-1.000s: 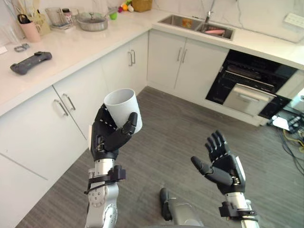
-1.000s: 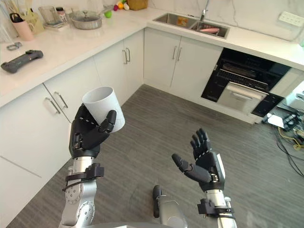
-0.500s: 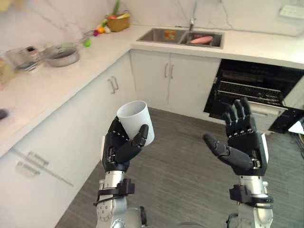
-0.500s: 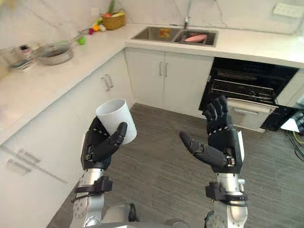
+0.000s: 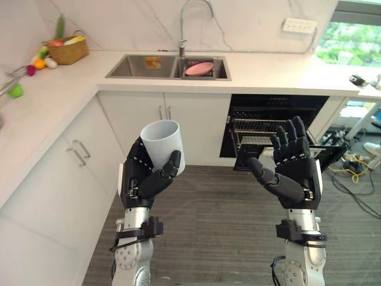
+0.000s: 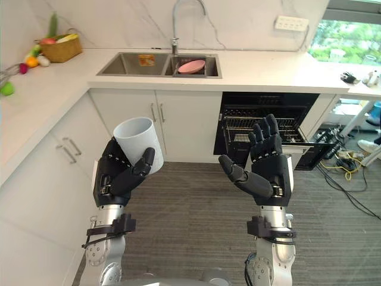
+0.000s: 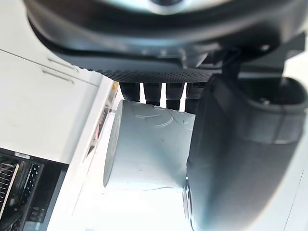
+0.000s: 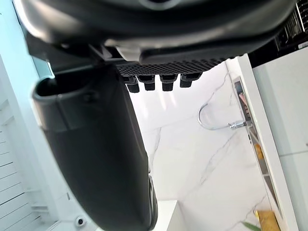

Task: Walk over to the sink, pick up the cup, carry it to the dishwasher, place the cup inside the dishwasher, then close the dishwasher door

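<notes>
My left hand (image 5: pixel 143 179) holds a white cup (image 5: pixel 161 142) upright at chest height, fingers and thumb curled round its wall; the left wrist view shows the cup (image 7: pixel 149 151) gripped between fingers and thumb. My right hand (image 5: pixel 294 173) is raised beside it, palm facing inward, fingers straight and empty. Ahead, the dishwasher (image 5: pixel 271 122) stands open under the counter, its wire rack (image 5: pixel 256 128) showing and its door (image 6: pixel 309 154) folded down. The steel sink (image 5: pixel 169 67) with its tall tap (image 5: pixel 189 18) lies in the counter to the left of the dishwasher.
A pink bowl (image 5: pixel 199 68) lies in the sink's right basin. White cabinets (image 5: pixel 77 173) run along my left. A basket of fruit (image 5: pixel 66 50) sits at the counter's far left. Cables (image 5: pixel 357 179) trail on the grey wood floor at the right.
The camera has turned right, bringing sink and open dishwasher straight ahead and closer. The left hand still holds the cup; the right hand stays raised and open.
</notes>
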Controlling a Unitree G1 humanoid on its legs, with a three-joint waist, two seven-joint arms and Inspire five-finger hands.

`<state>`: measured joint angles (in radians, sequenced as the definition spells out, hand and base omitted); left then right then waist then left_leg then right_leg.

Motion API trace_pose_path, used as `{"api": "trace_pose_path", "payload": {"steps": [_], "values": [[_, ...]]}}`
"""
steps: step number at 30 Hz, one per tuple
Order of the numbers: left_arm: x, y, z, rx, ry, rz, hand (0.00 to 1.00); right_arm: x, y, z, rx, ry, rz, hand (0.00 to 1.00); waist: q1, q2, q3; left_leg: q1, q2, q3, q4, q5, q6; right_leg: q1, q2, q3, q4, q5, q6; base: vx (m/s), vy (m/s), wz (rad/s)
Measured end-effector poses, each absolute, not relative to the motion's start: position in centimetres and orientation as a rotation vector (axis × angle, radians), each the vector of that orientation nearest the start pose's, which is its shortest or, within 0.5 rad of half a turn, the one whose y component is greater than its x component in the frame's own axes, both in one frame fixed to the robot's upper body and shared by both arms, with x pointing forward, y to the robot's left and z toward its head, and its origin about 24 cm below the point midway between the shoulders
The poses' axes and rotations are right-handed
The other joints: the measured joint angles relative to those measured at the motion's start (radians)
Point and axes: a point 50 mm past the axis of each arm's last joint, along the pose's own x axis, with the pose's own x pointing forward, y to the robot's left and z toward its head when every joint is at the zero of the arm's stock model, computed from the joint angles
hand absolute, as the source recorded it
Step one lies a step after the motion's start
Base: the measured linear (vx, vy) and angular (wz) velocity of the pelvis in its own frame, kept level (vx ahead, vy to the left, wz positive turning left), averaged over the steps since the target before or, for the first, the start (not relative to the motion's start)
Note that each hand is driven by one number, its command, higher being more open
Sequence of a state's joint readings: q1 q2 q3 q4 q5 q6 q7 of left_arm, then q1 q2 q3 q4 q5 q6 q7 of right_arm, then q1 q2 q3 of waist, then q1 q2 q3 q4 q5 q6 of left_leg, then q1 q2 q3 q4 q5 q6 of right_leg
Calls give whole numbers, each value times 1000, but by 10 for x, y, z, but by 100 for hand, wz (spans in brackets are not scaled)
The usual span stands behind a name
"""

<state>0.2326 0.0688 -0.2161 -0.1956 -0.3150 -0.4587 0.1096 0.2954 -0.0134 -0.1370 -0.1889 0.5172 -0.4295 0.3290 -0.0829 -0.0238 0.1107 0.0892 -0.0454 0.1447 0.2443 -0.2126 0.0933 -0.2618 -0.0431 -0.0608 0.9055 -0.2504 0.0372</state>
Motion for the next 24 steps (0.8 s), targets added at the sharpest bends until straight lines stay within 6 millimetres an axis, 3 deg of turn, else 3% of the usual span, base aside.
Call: {"api": "trace_pose_path", "payload": {"steps": [1,2,4,5,6,8,10,11,12,13,14,15,17,19,20,22,23,24], "values": [[201,138,76,-335,-386,13,0,179,-204,69,330,-445,-10,100,-4,3,2,20,7,0,-14,-6,-11,-9,9,-19,-85,-2,1,516,23,-11],[203,139,79,-331,-403,9,0,175,-207,72,319,-460,-18,100,-8,7,4,69,18,3,-37,-27,-38,-17,25,-53,-274,12,-9,554,-7,-27],[200,145,78,-326,-406,34,0,173,-206,77,312,-489,-12,100,-5,2,1,146,21,21,-38,-83,-71,2,56,-103,-521,146,-48,583,-29,-46],[198,148,77,-319,-403,46,0,173,-205,83,306,-513,-5,100,-3,-14,-8,188,3,35,-20,-127,-80,15,58,-135,-606,331,-167,582,-8,-74],[197,146,71,-336,-374,65,0,177,-209,88,273,-529,13,100,4,55,-9,211,52,42,25,-164,-82,35,107,-145,-574,291,-177,558,6,-79],[199,146,74,-334,-394,56,0,181,-211,93,254,-545,25,100,14,67,1,199,63,48,110,-154,-89,50,141,-105,-570,240,-174,456,-6,-80],[202,141,76,-339,-400,36,0,185,-213,98,253,-564,7,100,9,77,18,119,102,60,388,-99,-117,109,174,-73,-583,192,-174,437,-27,-55],[202,138,76,-345,-398,26,0,185,-213,100,255,-572,4,100,10,82,26,73,121,58,509,-39,-127,139,185,-58,-591,172,-174,371,7,-61],[200,133,74,-354,-384,12,0,185,-210,105,263,-592,17,100,21,87,35,-17,158,56,731,131,-136,192,200,-17,-618,155,-181,354,52,-71],[197,129,72,-359,-369,-7,0,184,-207,111,269,-618,31,100,20,104,27,-127,201,55,892,115,-133,232,211,9,-646,146,-186,360,71,-72],[197,126,72,-362,-366,-21,0,183,-205,113,272,-631,35,100,19,103,28,-170,215,54,927,95,-128,250,212,25,-658,146,-195,460,102,-83],[196,121,71,-346,-363,-44,0,183,-202,116,272,-644,61,100,28,92,35,-241,220,52,896,39,-121,301,203,81,-685,143,-194,323,63,-81],[196,120,71,-333,-366,-52,0,183,-201,116,263,-643,83,100,45,88,37,-277,210,44,761,-11,-124,338,188,143,-700,148,-181,377,118,-108],[197,123,72,-328,-370,-41,0,187,-202,121,243,-657,107,100,48,85,39,-297,131,-72,383,-33,-131,353,159,247,-710,140,-168,456,245,-126],[197,124,72,-327,-373,-38,0,188,-201,123,241,-663,114,100,50,84,40,-297,108,-123,290,-28,-136,353,152,277,-711,134,-161,403,281,-125],[197,127,72,-324,-374,-22,0,194,-199,127,241,-679,136,100,51,97,31,-302,73,-288,79,39,-145,357,148,375,-708,96,-122,358,276,-130],[197,127,72,-325,-374,-21,0,195,-198,126,241,-674,141,100,52,100,29,-300,78,-304,53,73,-140,359,154,397,-703,82,-111,341,301,-124],[197,125,72,-328,-373,-26,0,196,-197,125,244,-657,152,100,52,111,21,-289,99,-298,36,189,-161,359,171,434,-681,51,-95,272,255,-91]]}}
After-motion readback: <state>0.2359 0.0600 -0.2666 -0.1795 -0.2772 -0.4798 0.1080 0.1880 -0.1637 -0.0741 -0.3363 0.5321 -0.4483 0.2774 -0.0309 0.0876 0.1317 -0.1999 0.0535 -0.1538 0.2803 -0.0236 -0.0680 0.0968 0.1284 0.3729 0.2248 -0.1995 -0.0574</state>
